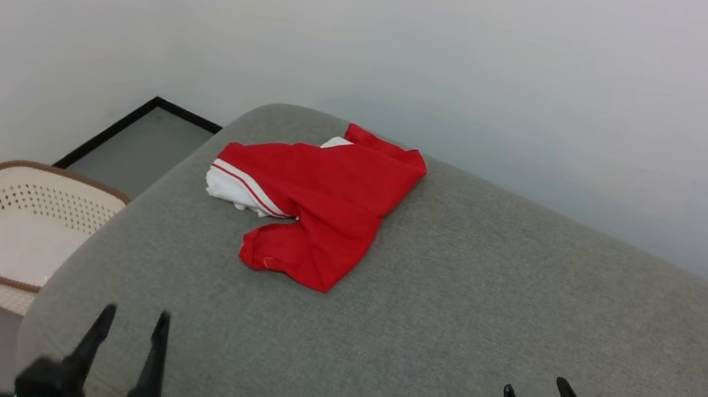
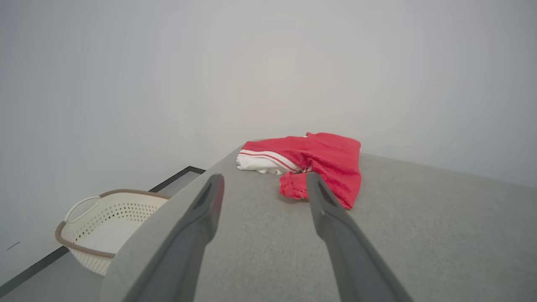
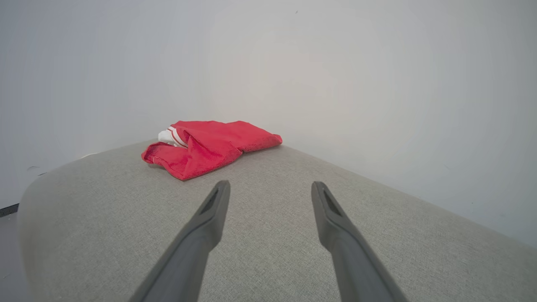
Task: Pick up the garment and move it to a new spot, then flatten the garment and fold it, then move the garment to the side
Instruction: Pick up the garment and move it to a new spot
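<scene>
looking down on a broad grey cushion (image 1: 485, 300), rounded at the corners, covered in a coarse woven cloth. spotting the shirt (image 1: 318, 204) bunched up toward the far left corner, close to the wall (image 1: 485, 51) and well apart from both claws. soft red knit, rumpled into an uneven heap with a pointed flap toward the near side. white sleeve poking out on the left, thin red-and-white stripes along its trim.

down at the near edge now: finding the left claw (image 1: 136, 312) spread open, two long dark tapered fingers, gripping nothing, poised over the cushion's near left corner. same story for the right claw (image 1: 534, 384): spread wide, empty, smooth matte fingers narrowing to points.

off to the left, on the grey floor (image 1: 143, 148), catching a cream plastic basket (image 1: 10, 226). oval, walls pierced with rows of small holes, brown rim, looped handle. behind it all, plain pale wall, smooth and flat, edged with a black strip at the floor.
</scene>
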Available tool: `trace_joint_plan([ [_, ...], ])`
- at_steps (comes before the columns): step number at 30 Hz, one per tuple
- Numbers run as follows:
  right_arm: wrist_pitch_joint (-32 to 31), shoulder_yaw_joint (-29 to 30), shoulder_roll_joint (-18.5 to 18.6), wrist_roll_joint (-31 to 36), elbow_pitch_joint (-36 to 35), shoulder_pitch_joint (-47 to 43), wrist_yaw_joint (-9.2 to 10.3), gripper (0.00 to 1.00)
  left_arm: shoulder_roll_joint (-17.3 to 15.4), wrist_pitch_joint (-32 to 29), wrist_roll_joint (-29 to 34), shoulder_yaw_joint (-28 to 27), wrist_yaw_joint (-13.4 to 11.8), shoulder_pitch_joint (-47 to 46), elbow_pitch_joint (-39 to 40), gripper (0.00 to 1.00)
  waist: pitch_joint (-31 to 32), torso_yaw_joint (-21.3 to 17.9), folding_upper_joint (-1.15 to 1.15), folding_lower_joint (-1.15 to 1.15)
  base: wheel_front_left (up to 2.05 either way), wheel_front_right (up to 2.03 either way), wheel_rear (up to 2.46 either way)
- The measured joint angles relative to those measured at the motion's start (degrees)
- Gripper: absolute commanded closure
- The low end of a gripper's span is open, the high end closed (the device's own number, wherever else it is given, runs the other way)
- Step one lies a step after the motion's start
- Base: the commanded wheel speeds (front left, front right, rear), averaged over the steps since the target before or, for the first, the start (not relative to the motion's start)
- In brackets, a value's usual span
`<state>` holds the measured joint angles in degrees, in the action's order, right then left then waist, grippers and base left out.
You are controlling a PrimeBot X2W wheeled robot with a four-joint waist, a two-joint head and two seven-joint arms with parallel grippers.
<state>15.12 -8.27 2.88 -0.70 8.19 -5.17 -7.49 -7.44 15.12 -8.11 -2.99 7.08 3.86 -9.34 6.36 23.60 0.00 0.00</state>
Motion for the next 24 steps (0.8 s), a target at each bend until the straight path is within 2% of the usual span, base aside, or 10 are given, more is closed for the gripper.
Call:
trace_joint_plan([
  [5,0.00,1.07,-0.02,2.26,-0.56,0.33,0.00,0.00,-3.07,-3.32,-5.25,3.23,0.26,-9.10,-1.45,0.00,-1.11,0.06,0.00,0.00,0.00,0.00,0.00],
  [13,-0.11,3.34,0.34,6.90,-3.85,4.35,-0.02,0.00,-13.08,-11.28,-19.56,8.62,0.32,-28.76,-2.92,0.00,-6.43,-1.60,0.00,0.00,0.00,0.00,0.00],
  [20,-1.87,5.80,2.56,8.18,-9.96,6.61,-0.02,0.00,-20.23,-23.48,-29.70,15.25,0.32,-47.66,-7.77,0.00,-14.78,-4.53,0.00,0.00,0.00,0.00,0.00],
  [24,-3.33,5.65,4.08,8.36,-12.76,8.14,-0.02,0.00,-22.10,-30.78,-35.01,18.64,0.33,-56.73,-13.49,0.00,-20.28,-6.42,0.00,0.00,0.00,0.00,0.00],
])
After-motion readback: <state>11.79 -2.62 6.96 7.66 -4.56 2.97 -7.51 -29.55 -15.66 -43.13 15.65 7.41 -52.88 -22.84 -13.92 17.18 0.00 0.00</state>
